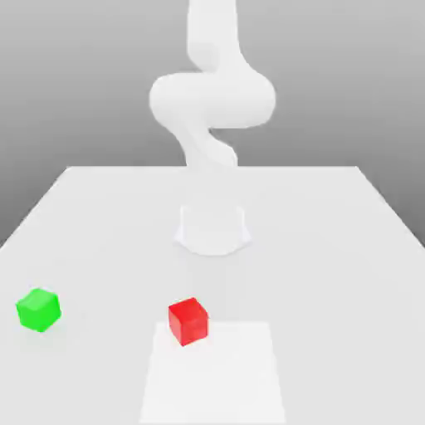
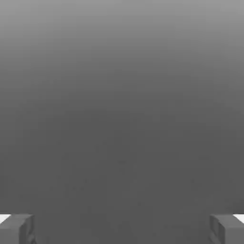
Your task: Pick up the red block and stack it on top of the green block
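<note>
The red block (image 1: pixel 188 321) sits on the white desk (image 1: pixel 349 274), nearest the front. The green block (image 1: pixel 38 310) sits on the desk too, well apart from the red block, toward the exterior view's left. The white arm (image 1: pixel 212 104) stands behind the red block. The hand (image 2: pixel 122 228) is open wide. Its two gray fingers (image 2: pixel 16 228) hold nothing and touch nothing.
</note>
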Controlling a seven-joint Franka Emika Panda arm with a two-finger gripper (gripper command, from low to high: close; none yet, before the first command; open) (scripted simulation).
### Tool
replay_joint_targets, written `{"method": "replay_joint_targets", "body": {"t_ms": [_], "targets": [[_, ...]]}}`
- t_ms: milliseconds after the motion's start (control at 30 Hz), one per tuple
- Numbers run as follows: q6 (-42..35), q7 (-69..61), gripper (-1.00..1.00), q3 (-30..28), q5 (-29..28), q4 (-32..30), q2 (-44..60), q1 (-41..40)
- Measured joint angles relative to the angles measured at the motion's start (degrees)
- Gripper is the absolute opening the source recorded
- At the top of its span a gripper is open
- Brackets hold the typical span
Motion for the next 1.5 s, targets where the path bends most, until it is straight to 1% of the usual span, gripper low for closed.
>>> {"method": "replay_joint_targets", "body": {"t_ms": [300, 500, 567, 633, 700, 767, 800, 1033, 1133, 1200, 1300, 1367, 1500], "targets": [[12.04, -12.71, 0.0, -4.61, -4.33, -16.18, 15.0, 1.34], [21.08, -24.36, 0.0, -9.33, -4.91, -28.13, 26.35, 2.41], [26.27, -29.21, 0.0, -10.89, -3.48, -31.07, 33.14, 3.24], [31.96, -33.95, 0.0, -10.86, 0.42, -31.95, 40.52, 4.04], [36.04, -37.52, 0.0, -8.94, 4.8, -31.72, 45.52, 3.1], [39.71, -40.08, 0.0, -4.94, 8.08, -31.21, 49.88, -0.16], [41.28, -40.85, -1.0, -3.37, 9.04, -30.97, 51.72, -1.51], [41.51, -40.78, -1.0, -2.73, 8.96, -30.93, 52.07, -2.19], [37.36, -37.52, -1.0, -4.65, 4.52, -31.66, 47.15, -1.44], [33.95, -35.65, -1.0, -4.92, 1.85, -32.23, 43.14, -1.94], [28.79, -34.5, -1.0, -4.71, -0.15, -33.05, 37.15, -2.95], [26.51, -38.18, -1.0, -7.25, -0.29, -31.46, 36.42, -4.75], [22.9, -48.79, -1.0, -14.2, -0.03, -26.62, 37.56, -9.99]]}}
